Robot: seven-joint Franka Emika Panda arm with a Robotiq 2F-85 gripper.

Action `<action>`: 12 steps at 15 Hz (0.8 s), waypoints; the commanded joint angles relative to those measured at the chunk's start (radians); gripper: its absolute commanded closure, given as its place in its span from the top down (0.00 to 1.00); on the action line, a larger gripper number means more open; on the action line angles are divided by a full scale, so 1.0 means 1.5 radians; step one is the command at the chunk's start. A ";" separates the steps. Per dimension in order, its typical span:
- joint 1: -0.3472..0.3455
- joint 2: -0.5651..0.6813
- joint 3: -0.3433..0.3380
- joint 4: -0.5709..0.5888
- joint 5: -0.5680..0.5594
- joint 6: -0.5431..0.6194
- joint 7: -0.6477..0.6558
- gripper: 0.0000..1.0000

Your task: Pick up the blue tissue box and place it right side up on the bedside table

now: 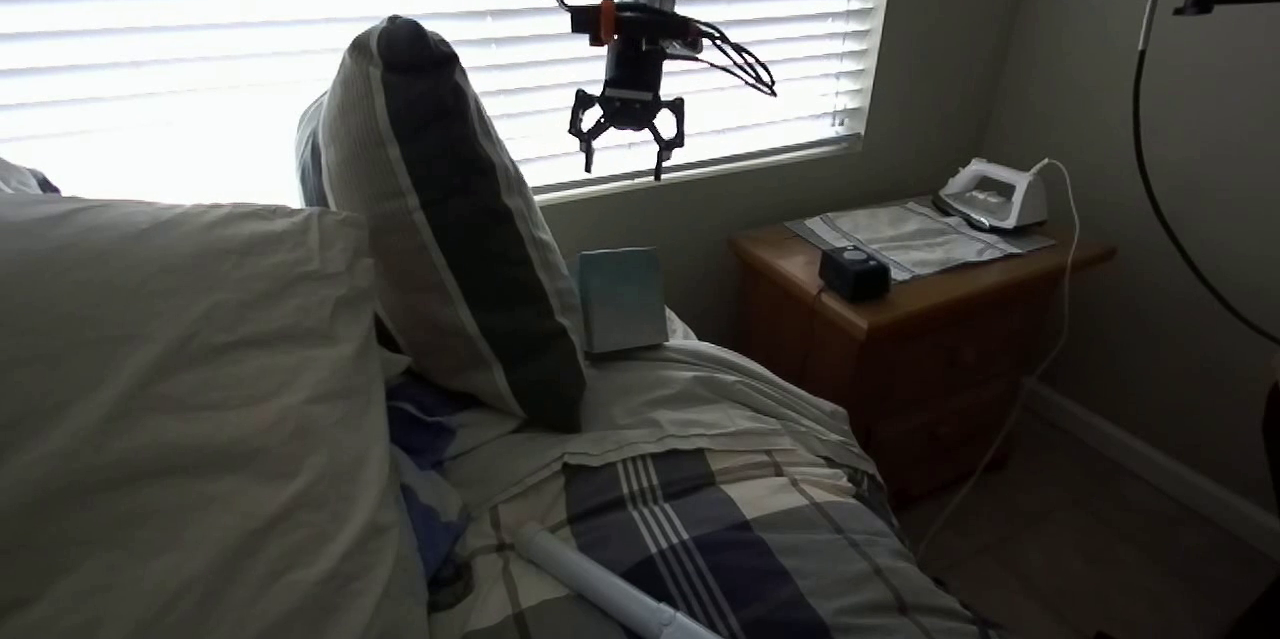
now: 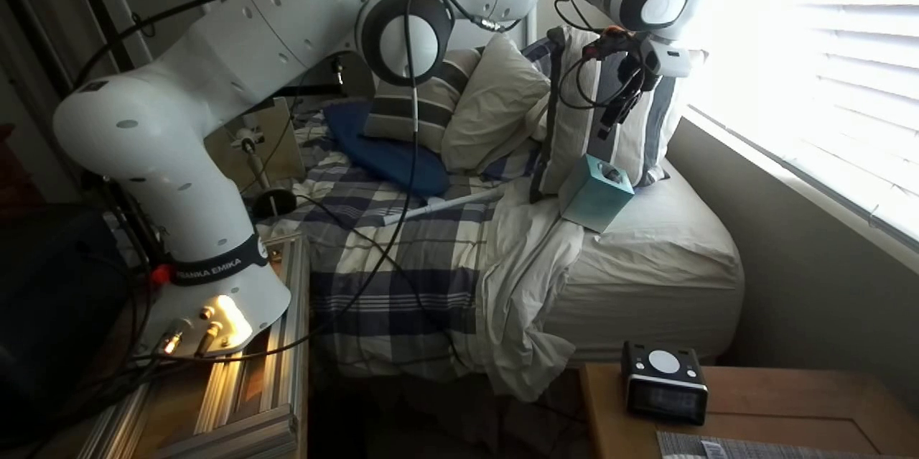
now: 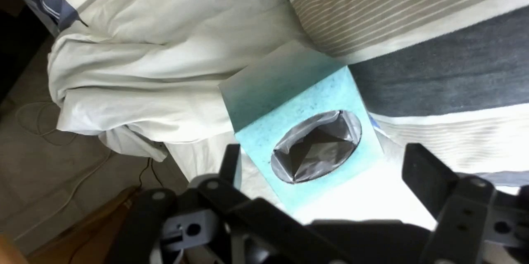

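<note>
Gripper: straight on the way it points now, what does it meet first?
Likely the blue tissue box, below the open gripper in both exterior views and showing between its fingers in the wrist view. Depth is unclear; they may straddle it.

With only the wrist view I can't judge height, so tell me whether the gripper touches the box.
Observer: No. In both exterior views the gripper hangs above the box, with a gap between them.
Operator: Tell me what stands on the table, on the side toward the bed.
Observer: A black device, in both exterior views.
Operator: Now name what sits toward the table's other end.
Observer: A white iron, seen in an exterior view.
</note>
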 commanded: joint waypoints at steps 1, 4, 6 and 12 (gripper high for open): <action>-0.002 0.000 0.000 -0.001 0.000 0.000 0.001 1.00; 0.006 0.001 0.000 -0.003 0.000 0.000 0.004 1.00; 0.009 0.001 0.000 -0.003 0.000 0.000 0.005 1.00; -0.010 0.024 -0.007 0.007 -0.012 -0.002 -0.073 1.00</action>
